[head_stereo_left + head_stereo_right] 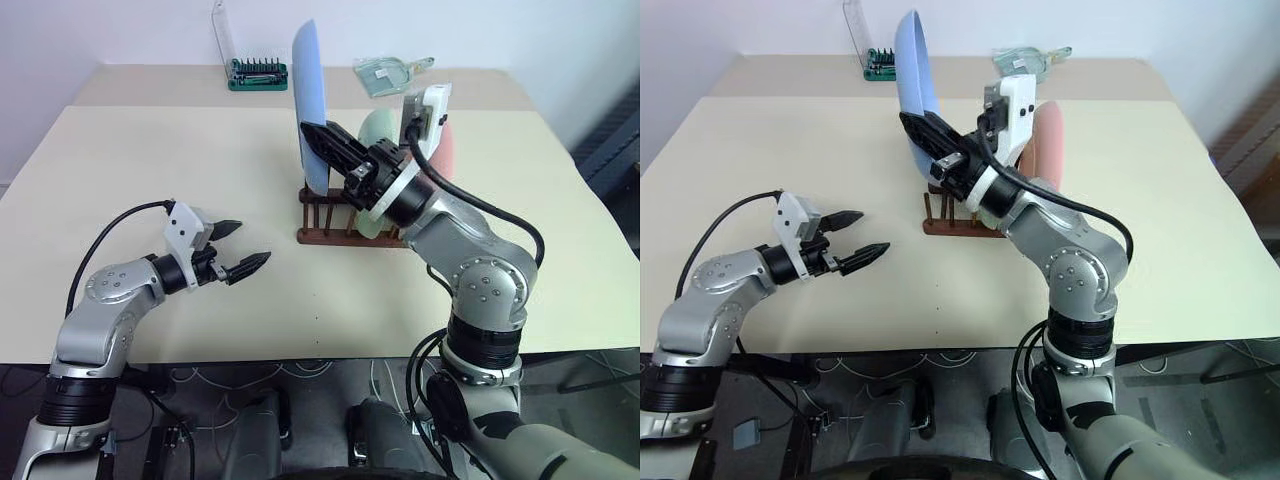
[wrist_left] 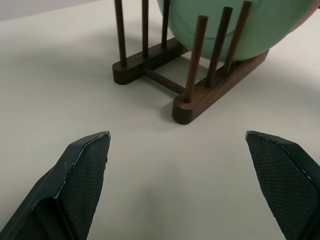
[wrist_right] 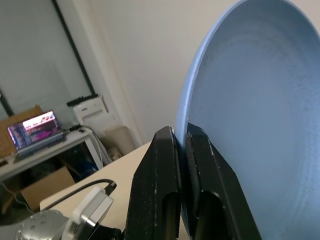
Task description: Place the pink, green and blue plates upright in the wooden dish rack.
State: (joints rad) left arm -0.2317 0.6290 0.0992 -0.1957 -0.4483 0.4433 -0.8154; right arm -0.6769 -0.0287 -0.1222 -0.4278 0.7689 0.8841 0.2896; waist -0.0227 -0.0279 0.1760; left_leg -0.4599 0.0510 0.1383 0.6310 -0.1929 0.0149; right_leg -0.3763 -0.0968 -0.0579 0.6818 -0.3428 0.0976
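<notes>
Up close, right tool [image 3: 181, 145] clamps blue plate [image 3: 260, 110]; left tool [image 1: 240, 250] gapes.

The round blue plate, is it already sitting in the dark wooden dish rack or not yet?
Not yet. The round blue plate is held on edge above the dark wooden dish rack, its rim clamped by the right gripper.

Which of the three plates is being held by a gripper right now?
The blue plate: the right gripper pinches its rim, above the wooden dish rack, where the green and pink plates stand.

Cream table [image 1: 150, 180] carries the wooden dish rack [image 1: 330, 222] at centre, green bit holder [image 1: 257, 73] far back.
</notes>
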